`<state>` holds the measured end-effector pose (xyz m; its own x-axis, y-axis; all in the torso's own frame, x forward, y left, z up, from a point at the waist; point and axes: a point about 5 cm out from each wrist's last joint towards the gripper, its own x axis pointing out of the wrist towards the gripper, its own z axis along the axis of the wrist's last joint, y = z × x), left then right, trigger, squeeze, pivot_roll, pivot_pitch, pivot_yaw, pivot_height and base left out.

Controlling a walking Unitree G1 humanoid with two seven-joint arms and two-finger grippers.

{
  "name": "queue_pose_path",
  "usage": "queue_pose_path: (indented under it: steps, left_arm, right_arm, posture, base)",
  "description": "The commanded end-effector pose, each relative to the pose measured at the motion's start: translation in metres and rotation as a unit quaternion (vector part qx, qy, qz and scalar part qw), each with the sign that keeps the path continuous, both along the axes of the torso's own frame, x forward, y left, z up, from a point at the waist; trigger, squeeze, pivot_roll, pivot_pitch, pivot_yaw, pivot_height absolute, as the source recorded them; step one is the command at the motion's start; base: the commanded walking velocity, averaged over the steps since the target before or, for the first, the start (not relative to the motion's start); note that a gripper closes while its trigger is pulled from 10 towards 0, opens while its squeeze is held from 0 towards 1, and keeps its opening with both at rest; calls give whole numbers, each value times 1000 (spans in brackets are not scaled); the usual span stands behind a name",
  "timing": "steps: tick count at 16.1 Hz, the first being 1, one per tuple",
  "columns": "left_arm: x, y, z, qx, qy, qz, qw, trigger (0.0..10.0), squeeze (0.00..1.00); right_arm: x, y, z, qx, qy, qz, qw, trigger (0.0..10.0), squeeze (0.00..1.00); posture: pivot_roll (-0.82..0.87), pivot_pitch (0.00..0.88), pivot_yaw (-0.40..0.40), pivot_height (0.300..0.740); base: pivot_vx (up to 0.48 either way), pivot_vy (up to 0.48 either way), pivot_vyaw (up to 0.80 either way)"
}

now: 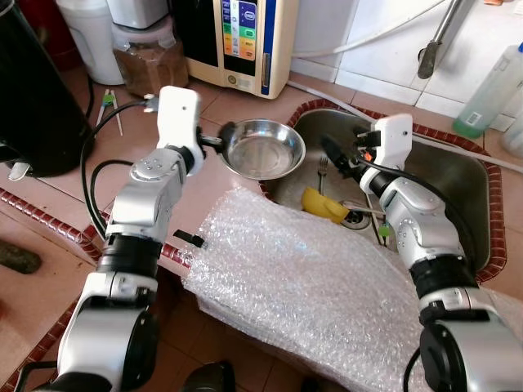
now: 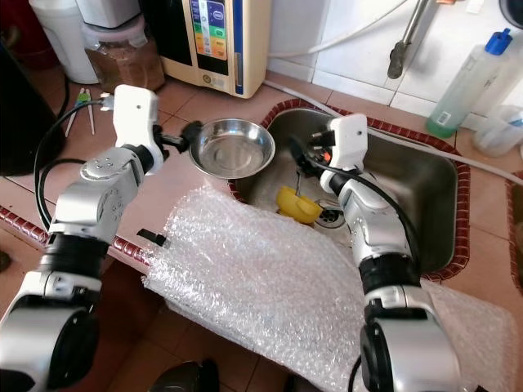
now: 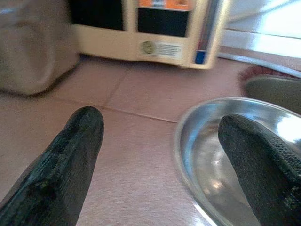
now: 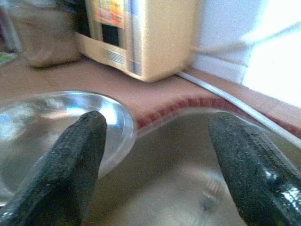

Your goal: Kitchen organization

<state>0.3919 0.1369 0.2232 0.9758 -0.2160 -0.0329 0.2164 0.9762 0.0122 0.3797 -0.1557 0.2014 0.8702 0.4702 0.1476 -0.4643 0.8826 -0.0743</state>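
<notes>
A round steel bowl sits on the tiled counter at the sink's left rim. My left gripper is at the bowl's left edge. In the left wrist view it is open and straddles the rim, one finger over the inside of the bowl and the other over the tile. My right gripper hovers open over the left part of the steel sink, just right of the bowl, holding nothing. In the sink lie a yellow item and a fork.
A sheet of bubble wrap drapes over the counter's front edge and the sink corner. A beige water purifier, a jar of brown contents and a black appliance stand at the back left. A bottle stands behind the sink.
</notes>
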Motion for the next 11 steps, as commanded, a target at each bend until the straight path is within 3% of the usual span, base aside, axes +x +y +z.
queue_pose_path:
  steps: [1, 2, 3, 4, 6, 9, 10, 11]
  left_arm:
    - [4, -6, 5, -5, -6, 1, 1000, 10000, 1000]
    - [5, -6, 2, -2, 1, 6, 1000, 10000, 1000]
    - [7, -6, -1, -7, 12, 10, 1000, 10000, 863]
    - [10, -8, -5, -26, 31, 12, 999, 10000, 0]
    - [14, -13, -10, -34, 52, 8, 998, 10000, 0]
    - [15, -23, -22, -12, 92, -6, 996, 10000, 0]
    - [15, -26, -25, -9, 100, -12, 995, 10000, 0]
    - [15, -27, -30, -12, 117, -14, 993, 10000, 0]
  right_arm:
    - [-5, 7, 1, -21, -8, 36, 999, 10000, 1000]
    - [-7, 9, 2, -25, -9, 45, 999, 10000, 1000]
    - [-8, 9, 4, -24, -12, 47, 999, 10000, 1000]
    - [-11, 9, 7, -24, -19, 47, 998, 10000, 1000]
    - [-21, 19, 7, -21, -19, 78, 997, 10000, 1000]
    - [-34, 32, -1, -40, -8, 127, 991, 10000, 1000]
    - [-36, 32, -3, -47, -4, 130, 990, 10000, 827]
    - [-36, 31, -5, -52, 0, 129, 990, 10000, 804]
  posture:
    - [30, 134, 21, 740]
    - [28, 136, 25, 740]
    - [24, 138, 28, 740]
    - [22, 139, 29, 740]
    - [23, 142, 34, 740]
    - [21, 144, 43, 740]
    - [20, 145, 44, 740]
    - [17, 144, 45, 740]
  base:
    - [0, 0, 0]
    - [0, 0, 0]
    - [0, 0, 0]
    - [0, 0, 0]
    - [0, 0, 0]
    - [0, 0, 0]
    - [0, 0, 0]
    - [0, 0, 0]
